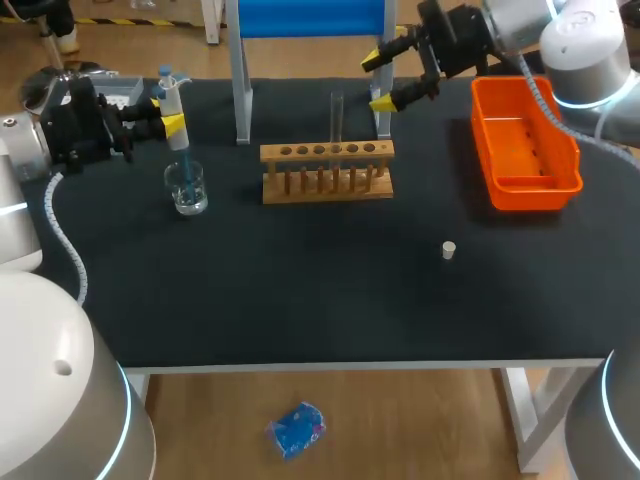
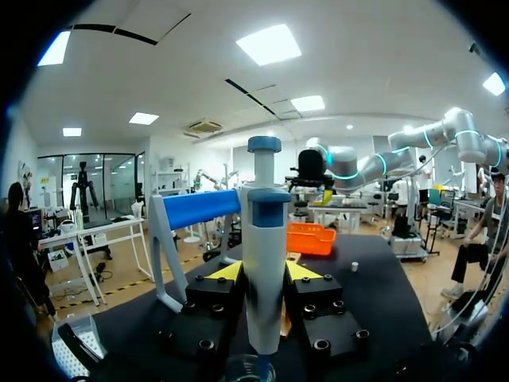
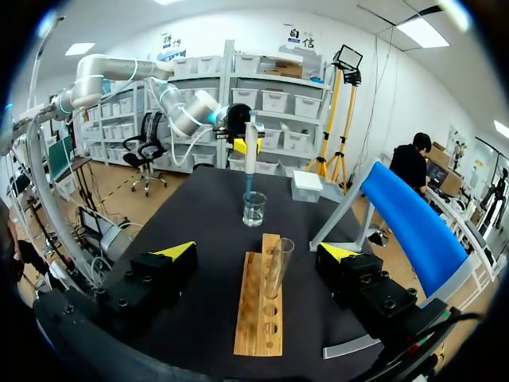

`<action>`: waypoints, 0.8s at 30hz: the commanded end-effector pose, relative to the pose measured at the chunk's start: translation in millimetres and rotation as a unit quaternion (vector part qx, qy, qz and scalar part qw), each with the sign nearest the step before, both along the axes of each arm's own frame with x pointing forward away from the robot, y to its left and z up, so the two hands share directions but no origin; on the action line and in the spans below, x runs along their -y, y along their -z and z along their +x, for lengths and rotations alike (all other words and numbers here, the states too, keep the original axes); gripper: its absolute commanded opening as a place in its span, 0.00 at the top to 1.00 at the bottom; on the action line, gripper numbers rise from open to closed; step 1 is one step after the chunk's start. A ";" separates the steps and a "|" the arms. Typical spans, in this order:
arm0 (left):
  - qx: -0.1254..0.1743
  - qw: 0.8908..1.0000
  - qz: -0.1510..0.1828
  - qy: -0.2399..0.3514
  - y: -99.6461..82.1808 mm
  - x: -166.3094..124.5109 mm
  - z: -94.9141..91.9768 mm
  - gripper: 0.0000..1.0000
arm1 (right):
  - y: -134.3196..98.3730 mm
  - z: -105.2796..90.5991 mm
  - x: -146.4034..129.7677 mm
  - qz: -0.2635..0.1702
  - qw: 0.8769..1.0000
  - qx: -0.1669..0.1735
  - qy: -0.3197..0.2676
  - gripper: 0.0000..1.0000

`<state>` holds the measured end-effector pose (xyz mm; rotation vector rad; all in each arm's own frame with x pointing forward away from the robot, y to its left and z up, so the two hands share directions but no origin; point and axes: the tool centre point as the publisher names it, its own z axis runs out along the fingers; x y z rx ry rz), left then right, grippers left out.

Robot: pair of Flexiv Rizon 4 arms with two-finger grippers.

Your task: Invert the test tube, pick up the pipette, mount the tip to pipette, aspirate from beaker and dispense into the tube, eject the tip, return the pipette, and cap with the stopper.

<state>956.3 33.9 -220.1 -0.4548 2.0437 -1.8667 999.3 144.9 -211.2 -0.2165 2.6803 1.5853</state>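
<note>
My left gripper (image 1: pixel 166 114) is shut on the white and blue pipette (image 1: pixel 175 108), held upright at the table's back left. The pipette's tip points down into the glass beaker (image 1: pixel 187 188). In the left wrist view the pipette (image 2: pixel 265 263) stands between the yellow fingertips, with the beaker (image 2: pixel 250 370) just under it. A clear test tube (image 1: pixel 337 115) stands upright in the wooden rack (image 1: pixel 327 172). My right gripper (image 1: pixel 385 75) hangs open behind the rack; in its own view the gripper (image 3: pixel 257 251) is open and the test tube (image 3: pixel 278 267) stands just ahead of it. The small white stopper (image 1: pixel 449 250) lies on the mat, right of centre.
An orange bin (image 1: pixel 525 145) sits at the back right. A blue-topped stand (image 1: pixel 310 20) rises behind the rack. A white tip box (image 3: pixel 306 185) lies at the back left corner, near the beaker (image 3: pixel 254 208).
</note>
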 end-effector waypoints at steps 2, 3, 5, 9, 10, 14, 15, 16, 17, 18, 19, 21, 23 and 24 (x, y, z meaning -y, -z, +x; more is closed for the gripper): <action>0.000 1.000 0.000 0.000 -0.5 0.1 0.0 1.00 | 9.8 3.4 0.0 -0.005 1.000 -0.003 -0.001 0.00; 0.000 1.000 0.000 0.000 -0.5 0.1 0.0 1.00 | 11.5 3.9 -0.3 -0.006 1.000 -0.004 0.000 0.00; 0.000 1.000 0.000 0.000 -0.5 0.1 0.0 1.00 | 15.2 4.6 -1.2 -0.008 1.000 -0.006 0.000 0.00; 0.000 1.000 0.000 0.000 -0.5 0.1 0.0 1.00 | 24.4 7.2 -3.3 -0.016 1.000 -0.010 0.002 0.00; 0.000 1.000 0.000 0.000 -0.5 0.1 0.0 1.00 | 26.3 7.7 -3.8 -0.020 1.000 -0.010 0.003 0.00; 0.000 1.000 0.000 0.000 -0.5 0.1 0.0 1.00 | 32.2 9.6 -5.7 -0.027 1.000 -0.014 0.003 0.00; 0.000 1.000 0.000 0.000 -0.5 0.1 0.0 1.00 | 33.0 10.2 -5.9 -0.027 1.000 -0.015 0.003 0.00; 0.000 1.000 0.000 0.000 -0.5 0.1 0.0 1.00 | 34.2 10.9 -6.4 -0.029 0.999 -0.016 0.003 0.00; 0.000 1.000 0.000 0.000 -0.5 0.1 0.0 1.00 | 35.3 11.3 -6.9 -0.031 0.999 -0.016 0.004 0.00; 0.000 1.000 0.000 0.000 -0.5 0.1 0.0 1.00 | 36.7 11.8 -7.7 -0.034 0.999 -0.016 0.003 0.00; 0.000 1.000 0.000 0.000 -0.5 0.1 0.0 1.00 | 37.8 12.2 -8.2 -0.035 0.999 -0.017 0.003 0.00; 0.000 1.000 0.000 0.000 -0.5 0.1 0.0 1.00 | 42.7 13.2 -9.6 -0.041 0.999 -0.019 0.002 0.00; 0.000 1.000 0.000 0.000 -0.5 0.1 0.0 1.00 | 45.3 14.0 -10.5 -0.042 0.999 -0.020 0.002 0.00; 0.000 1.000 0.000 0.000 -0.5 0.1 0.0 1.00 | 46.7 14.3 -11.0 -0.043 0.999 -0.021 0.002 0.00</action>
